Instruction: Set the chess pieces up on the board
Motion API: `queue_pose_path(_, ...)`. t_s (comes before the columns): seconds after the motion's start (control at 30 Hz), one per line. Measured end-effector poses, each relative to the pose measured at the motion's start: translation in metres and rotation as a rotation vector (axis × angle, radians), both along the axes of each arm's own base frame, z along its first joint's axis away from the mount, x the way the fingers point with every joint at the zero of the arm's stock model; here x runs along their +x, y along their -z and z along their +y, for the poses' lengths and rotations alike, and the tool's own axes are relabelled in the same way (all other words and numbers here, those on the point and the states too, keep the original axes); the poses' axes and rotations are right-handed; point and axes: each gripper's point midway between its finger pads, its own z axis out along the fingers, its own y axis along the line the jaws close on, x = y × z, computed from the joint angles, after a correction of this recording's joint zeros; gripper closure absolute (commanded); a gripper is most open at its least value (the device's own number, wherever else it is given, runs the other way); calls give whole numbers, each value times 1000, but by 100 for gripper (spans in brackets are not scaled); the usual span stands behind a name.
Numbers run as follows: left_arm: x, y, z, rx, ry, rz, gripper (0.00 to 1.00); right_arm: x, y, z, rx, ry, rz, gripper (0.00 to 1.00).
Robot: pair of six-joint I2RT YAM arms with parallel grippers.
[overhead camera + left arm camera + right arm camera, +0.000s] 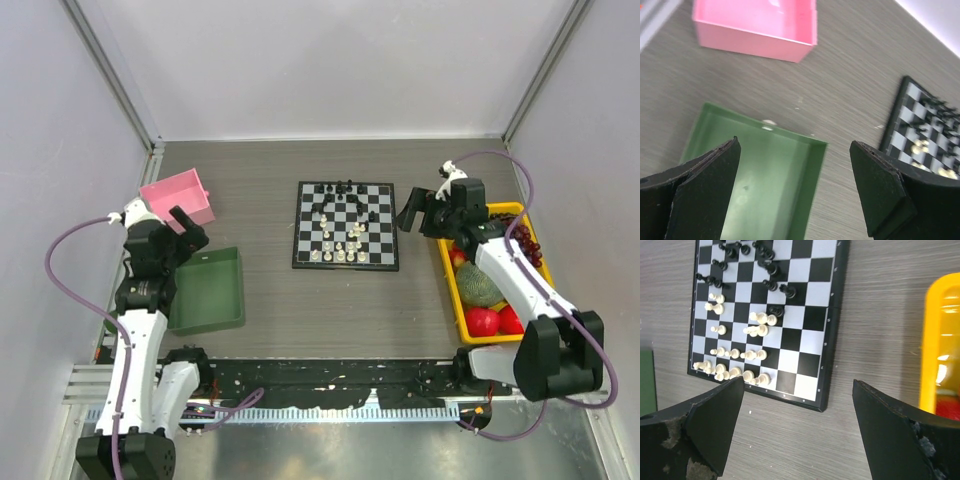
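The board point(345, 226) lay flat in the middle of the counter point(270, 200), between the two arms. The chess pieces point(760, 317) all stood on it, but not in proper rows. The black ones crowded toward the far edge, the cream ones gathered toward the near edge, and a few were loose in the centre. At the near corner several cream pieces stood so close that they seemed to touch.

The left end effector point(795, 167) hung above the green tray point(765, 131), near the pink box point(755, 30), with its fingers spread wide and nothing between them. The right end effector point(799, 390) hovered just beside the board's right edge, next to the yellow tray point(940, 340) with fruit point(482, 288). It too was fully spread and empty.

In my judgement, the main danger here was the crowding. The fingers were very broad compared with the small figures, so reaching for one piece could easily push over its neighbours or sweep them off their squares. A slim piece could also slip out of the pads or be set down tilted and then fall. The board looked thin and light, so a sideways touch on its border might shift it on the counter. If both arms came over the board together, they could hit each other.
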Motion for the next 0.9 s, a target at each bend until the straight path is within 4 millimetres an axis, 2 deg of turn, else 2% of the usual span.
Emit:
queue_pose_path(0.03,3,-2,-6,-19,34,-14,1,2,5,4,13,-14,15,0)
queue_pose_path(0.23,28,-2,-47,-96,225,13,1,4,32,20,73,-72,102,12)
queue_pose_path(0.37,44,-4,-97,-96,396,38,1,7,38,27,102,-98,126,20)
queue_pose_path(0.5,52,-9,-142,-85,535,46,1,13,43,34,131,-116,151,22)
queue_pose_path(0.63,68,-6,-154,-91,559,58,1,14,47,37,145,-121,165,23)
queue_pose_path(0.73,82,1,-163,-96,575,92,7,16,50,37,151,-114,173,27)
queue_pose_path(0.9,110,17,-191,-137,645,155,14,24,62,34,143,-74,206,30)
